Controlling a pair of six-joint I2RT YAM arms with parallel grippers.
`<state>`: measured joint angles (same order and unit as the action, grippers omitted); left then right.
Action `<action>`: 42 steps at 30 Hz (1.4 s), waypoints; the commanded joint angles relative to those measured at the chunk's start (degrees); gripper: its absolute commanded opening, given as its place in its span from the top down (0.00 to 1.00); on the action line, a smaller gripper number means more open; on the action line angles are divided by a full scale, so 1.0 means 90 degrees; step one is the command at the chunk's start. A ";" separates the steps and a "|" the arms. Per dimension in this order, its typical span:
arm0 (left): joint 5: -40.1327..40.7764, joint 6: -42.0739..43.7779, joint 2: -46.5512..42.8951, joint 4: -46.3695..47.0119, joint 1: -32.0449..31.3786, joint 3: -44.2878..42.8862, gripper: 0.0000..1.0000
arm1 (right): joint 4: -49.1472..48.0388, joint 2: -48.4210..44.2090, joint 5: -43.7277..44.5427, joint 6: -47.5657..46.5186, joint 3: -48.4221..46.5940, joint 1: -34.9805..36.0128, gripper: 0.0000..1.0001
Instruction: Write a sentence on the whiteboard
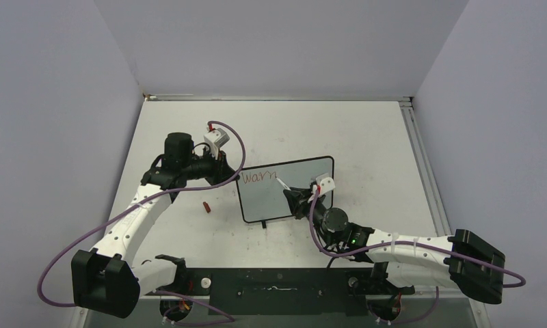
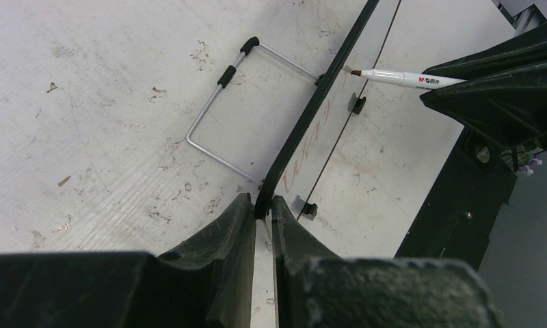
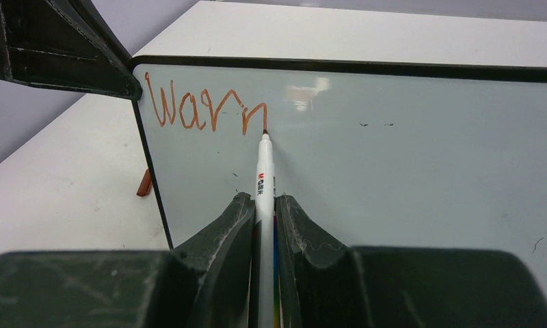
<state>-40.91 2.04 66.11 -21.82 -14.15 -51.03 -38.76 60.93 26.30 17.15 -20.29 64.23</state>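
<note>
Right gripper [image 3: 264, 205] grips marker [image 3: 263, 167] | tip on whiteboard [image 3: 421, 171] | left gripper [image 2: 260, 203] pinches edge

- The right end effector [image 3: 264, 205] pinches a white marker [image 3: 263, 167] between its two fingers.
- The marker's tip touches the whiteboard [image 3: 407, 164] at the end of the sentence [image 3: 202, 109], red letters reading "Warn".
- The left end effector [image 3: 113, 78] meets the whiteboard's upper left corner.
- A small red cap [image 3: 145, 183] lies on the counter [image 3: 59, 198] by its left edge.

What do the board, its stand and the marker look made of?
Board: glossy coated sheet, it mirrors a light. Its black frame is probably plastic. Stand: thin bent metal wire, silvery. Marker: smooth white barrel, likely plastic.
</note>
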 commanded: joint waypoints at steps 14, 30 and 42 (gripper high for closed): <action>0.0218 0.0132 0.0002 -0.0218 0.0049 0.0005 1.00 | -0.0203 -0.0069 0.0219 -0.0153 -0.0107 0.0011 0.95; 0.0220 0.0125 0.0004 -0.0220 0.0047 0.0005 1.00 | -0.0378 -0.0161 0.0548 -0.0451 -0.0191 -0.0008 0.95; 0.0209 0.0134 0.0004 -0.0216 0.0047 0.0006 1.00 | 0.0063 -0.0315 0.0584 -0.0050 0.0129 0.0002 0.95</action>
<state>-40.88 2.04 66.11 -21.82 -14.13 -51.03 -38.94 58.61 30.68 14.79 -20.23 64.23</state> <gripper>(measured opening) 0.108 0.151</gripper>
